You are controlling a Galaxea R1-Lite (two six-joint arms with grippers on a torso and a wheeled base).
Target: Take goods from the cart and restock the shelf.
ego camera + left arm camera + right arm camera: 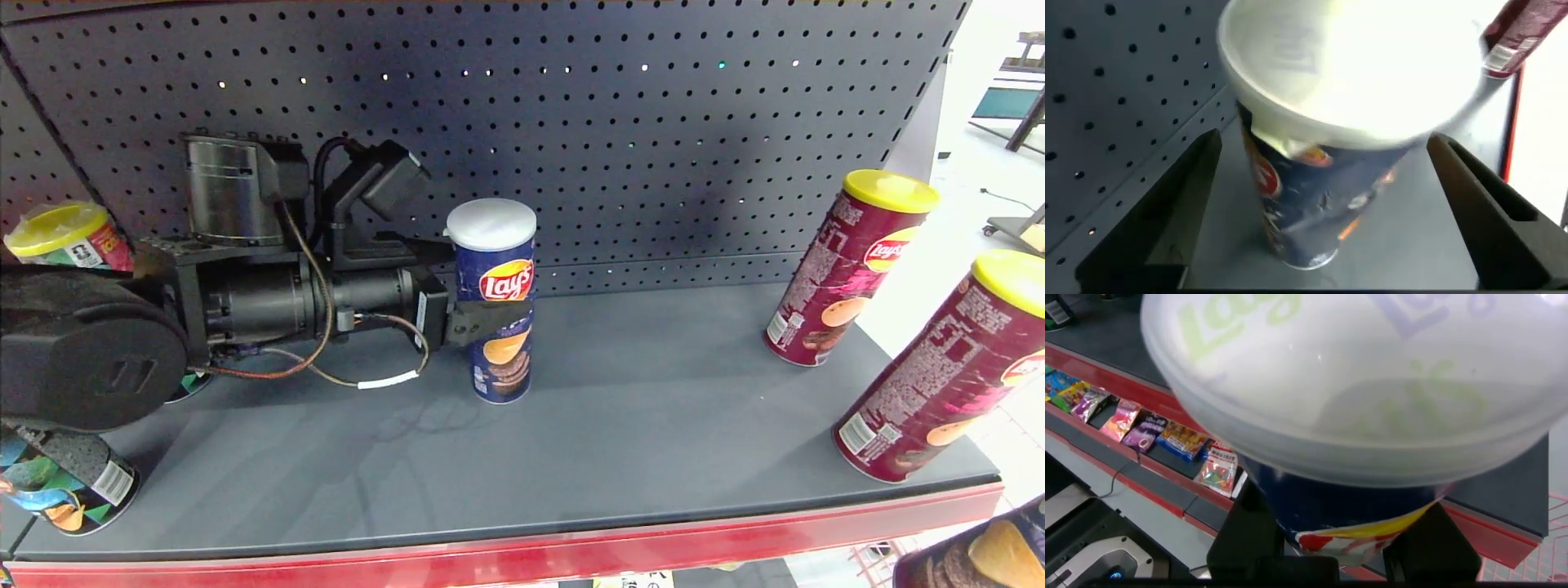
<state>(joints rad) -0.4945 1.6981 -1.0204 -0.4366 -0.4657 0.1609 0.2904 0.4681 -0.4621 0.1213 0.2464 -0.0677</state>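
There are two maroon cans [845,273], two blue cans [498,327], two multicoloured cans [65,237] and one shelf [653,425].

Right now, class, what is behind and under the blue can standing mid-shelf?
Behind the blue can is the dark pegboard; under it, the grey shelf. The can hides its own patch of each, and the left gripper covers part of its side.
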